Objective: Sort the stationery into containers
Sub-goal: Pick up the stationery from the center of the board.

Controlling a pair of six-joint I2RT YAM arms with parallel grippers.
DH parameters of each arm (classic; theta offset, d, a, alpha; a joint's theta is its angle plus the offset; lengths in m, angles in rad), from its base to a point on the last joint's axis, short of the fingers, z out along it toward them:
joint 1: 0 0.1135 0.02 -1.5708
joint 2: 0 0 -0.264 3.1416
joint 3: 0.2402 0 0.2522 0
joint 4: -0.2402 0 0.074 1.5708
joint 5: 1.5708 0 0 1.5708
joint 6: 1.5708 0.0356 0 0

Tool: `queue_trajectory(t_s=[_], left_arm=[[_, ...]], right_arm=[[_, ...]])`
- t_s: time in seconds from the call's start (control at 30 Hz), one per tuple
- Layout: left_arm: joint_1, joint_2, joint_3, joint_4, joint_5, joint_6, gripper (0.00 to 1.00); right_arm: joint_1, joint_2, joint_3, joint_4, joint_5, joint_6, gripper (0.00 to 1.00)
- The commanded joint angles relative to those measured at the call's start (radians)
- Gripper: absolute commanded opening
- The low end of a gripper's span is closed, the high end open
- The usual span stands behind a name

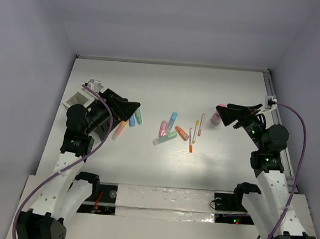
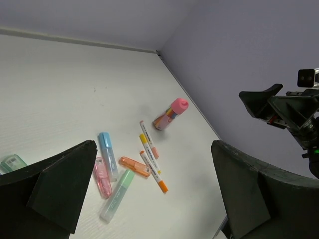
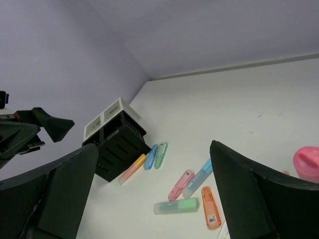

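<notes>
Top external: our left tool [image 1: 130,110] and right tool [image 1: 231,115] gape empty; seemingly unstarted, we next grasp markers [image 1: 138,116] beside the black box [image 3: 117,144].

No lettering on the markers [image 2: 102,178] or pens [image 2: 152,168] is legible.

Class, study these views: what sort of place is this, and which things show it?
Probably a robot lab test cell: a white table boxed in by plain panels, a left arm and right arm bolted at its near edge, and scattered markers beside a black organiser.
</notes>
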State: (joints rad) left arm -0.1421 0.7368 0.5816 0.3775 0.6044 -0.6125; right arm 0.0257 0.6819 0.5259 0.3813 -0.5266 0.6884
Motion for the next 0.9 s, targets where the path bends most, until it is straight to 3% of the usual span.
queue_trajectory(t_s=[0.0,0.17,0.3,0.4,0.47,0.6,0.87], left_arm=[[-0.004,-0.020,-0.019,0.075,-0.005,0.002,0.99],[-0.046,0.002,-0.012,0.072,-0.058,0.000,0.98],[-0.219,0.059,-0.005,-0.004,-0.279,0.049,0.83],[-0.373,0.150,0.055,-0.135,-0.643,0.100,0.75],[-0.412,0.214,0.093,-0.199,-0.760,0.103,0.66],[-0.412,0.321,0.119,-0.232,-0.948,0.079,0.60],[-0.439,0.581,0.199,-0.215,-1.025,0.082,0.57]], right_arm=[[-0.004,0.004,-0.003,0.034,0.004,-0.003,1.00],[-0.004,0.005,-0.007,0.037,0.013,-0.003,1.00],[-0.004,0.005,0.003,0.013,0.025,-0.015,1.00],[-0.004,0.013,-0.003,0.027,0.013,-0.006,1.00],[-0.004,0.015,0.002,0.010,0.017,-0.010,1.00],[-0.004,0.019,0.000,0.014,0.019,-0.009,1.00],[-0.004,0.022,-0.001,0.005,0.027,-0.015,1.00]])
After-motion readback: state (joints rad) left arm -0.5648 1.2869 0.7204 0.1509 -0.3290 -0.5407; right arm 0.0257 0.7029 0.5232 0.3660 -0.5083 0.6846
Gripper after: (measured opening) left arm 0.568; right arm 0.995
